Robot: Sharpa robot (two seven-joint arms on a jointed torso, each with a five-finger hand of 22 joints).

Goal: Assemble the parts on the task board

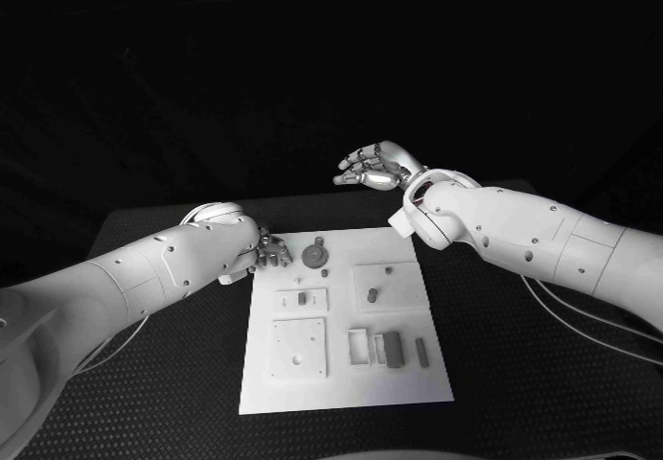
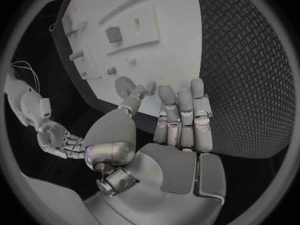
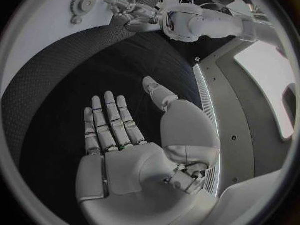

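The left hand (image 1: pixel 262 251), fingers apart and empty, is hovering at the task board's (image 1: pixel 346 383) far corner beside the gear (image 1: pixel 316 255), likely to grasp it, while the right hand (image 1: pixel 376 169) is waiting open beyond the counter (image 1: pixel 525 383).

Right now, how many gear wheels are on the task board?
1. The gear wheel lies near the far edge of the task board, just beside the left hand. Another could be hidden under that hand.
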